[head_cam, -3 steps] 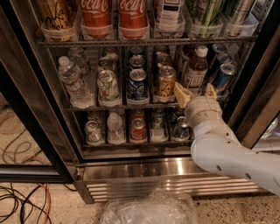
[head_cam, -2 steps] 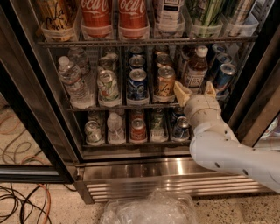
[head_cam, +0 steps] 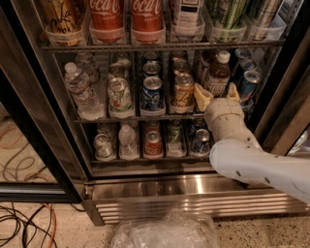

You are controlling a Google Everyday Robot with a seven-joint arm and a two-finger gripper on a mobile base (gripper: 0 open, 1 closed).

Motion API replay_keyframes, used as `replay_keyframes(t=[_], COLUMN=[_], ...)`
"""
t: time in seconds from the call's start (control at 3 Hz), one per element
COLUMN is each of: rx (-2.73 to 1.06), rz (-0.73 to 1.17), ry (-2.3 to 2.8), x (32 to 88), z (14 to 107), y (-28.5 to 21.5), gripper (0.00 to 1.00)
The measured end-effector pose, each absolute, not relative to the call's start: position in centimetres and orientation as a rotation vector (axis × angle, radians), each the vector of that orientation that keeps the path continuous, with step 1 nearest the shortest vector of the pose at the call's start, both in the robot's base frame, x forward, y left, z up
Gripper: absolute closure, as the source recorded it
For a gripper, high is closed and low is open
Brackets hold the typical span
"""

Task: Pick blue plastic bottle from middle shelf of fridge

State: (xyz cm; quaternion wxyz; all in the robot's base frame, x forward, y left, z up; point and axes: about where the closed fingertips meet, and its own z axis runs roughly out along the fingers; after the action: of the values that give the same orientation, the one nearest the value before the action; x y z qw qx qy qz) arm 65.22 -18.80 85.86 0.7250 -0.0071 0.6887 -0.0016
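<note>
Straddling blue btl [head_cam: 218, 72], gripper [head_cam: 218, 95] jaws apart

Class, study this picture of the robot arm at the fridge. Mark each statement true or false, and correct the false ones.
1. The blue plastic bottle stands upright on the middle shelf. True.
2. The gripper is down among the short cans of the bottom rack. False: it is at the middle shelf, its fingers spread on either side of the bottle's lower part.
3. Red Coca-Cola bottles stand on the rack above. True.
4. The bottle's cap is red. False: it is white.
5. A clear water bottle stands at the left end of the middle shelf. True.
</note>
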Motion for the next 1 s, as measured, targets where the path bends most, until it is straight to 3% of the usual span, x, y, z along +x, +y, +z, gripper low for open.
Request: replay_keyframes(t=[0.33, 1.0], rx=[-0.014, -0.014], rz=[-0.001, -0.001], ry=[1.524, 1.524], x=[65.52, 65.52], z=[85.64, 85.64], y=[-18.79, -18.79], gripper=[0.29, 0.71])
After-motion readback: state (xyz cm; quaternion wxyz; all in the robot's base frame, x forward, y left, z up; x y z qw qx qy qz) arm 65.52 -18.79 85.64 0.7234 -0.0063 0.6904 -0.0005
